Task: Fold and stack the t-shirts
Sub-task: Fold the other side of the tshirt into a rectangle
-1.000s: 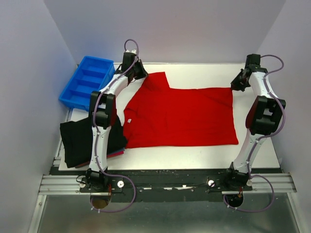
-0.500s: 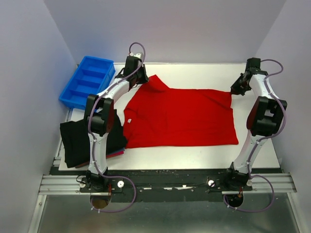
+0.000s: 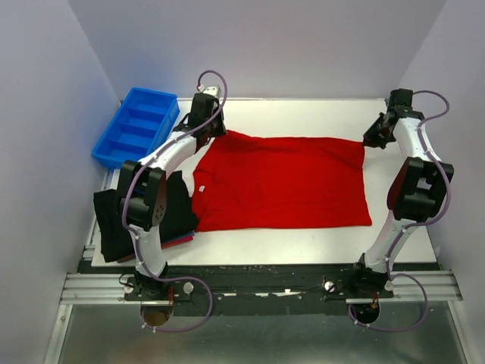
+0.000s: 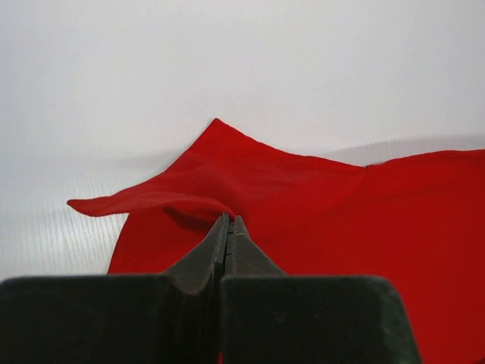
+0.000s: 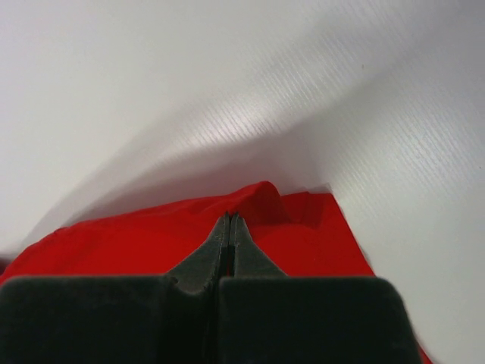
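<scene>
A bright red t-shirt [image 3: 280, 182] lies spread across the middle of the white table [image 3: 303, 114]. My left gripper [image 3: 218, 132] is shut on its far left corner, where a sleeve fold [image 4: 151, 199] rises over the fingertips [image 4: 220, 227]. My right gripper [image 3: 367, 142] is shut on the far right corner, pinching a small raised ridge of red cloth [image 5: 261, 199]. The cloth between the two grips runs as one nearly straight far edge. A folded black t-shirt [image 3: 121, 216] lies at the near left on a dark-red one [image 3: 179, 241], partly behind my left arm.
A blue plastic compartment bin [image 3: 135, 125] stands at the far left, just beside my left forearm. Grey walls close in on the left, right and back. A metal rail [image 3: 258, 284] runs along the near edge by the arm bases.
The left gripper has shifted slightly, the left elbow swinging out to the left. The upturned sleeve at the far left has flattened, and the shirt's far edge now runs straight. The right gripper moved slightly outward.
</scene>
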Tool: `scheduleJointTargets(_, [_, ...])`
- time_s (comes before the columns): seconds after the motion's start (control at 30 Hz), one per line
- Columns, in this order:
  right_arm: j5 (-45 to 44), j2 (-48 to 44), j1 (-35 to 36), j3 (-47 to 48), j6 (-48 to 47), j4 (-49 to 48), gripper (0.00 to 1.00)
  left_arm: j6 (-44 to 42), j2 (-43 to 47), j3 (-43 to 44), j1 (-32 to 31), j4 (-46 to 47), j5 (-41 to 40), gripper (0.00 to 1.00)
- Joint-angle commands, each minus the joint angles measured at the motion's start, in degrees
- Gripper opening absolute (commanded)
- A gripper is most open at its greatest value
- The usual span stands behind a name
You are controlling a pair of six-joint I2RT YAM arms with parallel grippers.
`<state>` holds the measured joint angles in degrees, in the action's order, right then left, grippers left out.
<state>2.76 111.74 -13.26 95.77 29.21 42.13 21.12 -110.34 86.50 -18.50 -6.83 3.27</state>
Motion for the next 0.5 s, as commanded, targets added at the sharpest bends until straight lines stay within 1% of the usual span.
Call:
scheduleJointTargets(0.0, [-2.24, 0.40, -0.54, 3.19, -1.35, 1.72, 0.01, -1.70, 4.96, -3.70, -1.45, 1.03, -5.11, 0.00])
scheduleJointTargets(0.07, [-2.33, 1.37, -0.54, 3.99, -1.00, 2.78, 0.01, -1.70, 6.10, -5.37, -2.15, 1.38, -5.99, 0.00])
scheduleJointTargets(0.23, [-2.41, 0.15, -0.89, 1.09, -0.12, 1.73, 0.01, -2.32, 8.13, -8.18, -3.99, 1.03, -8.80, 0.00])
scheduleJointTargets(0.37, [-2.41, -1.35, -1.42, -0.23, 0.14, 1.64, 0.01, -2.67, 9.00, -8.19, -5.75, -0.55, -11.70, 0.00])
scheduleJointTargets(0.4, [-4.07, -1.79, -1.42, -0.58, 0.23, 1.64, 0.01, -2.75, 9.35, -8.19, -6.19, -1.07, -12.40, 0.00])
scheduleJointTargets(0.47, [-4.26, -2.58, -1.60, -1.28, 0.14, 1.55, 0.01, -2.76, 10.23, -8.45, -7.07, -2.48, -14.42, 0.00])
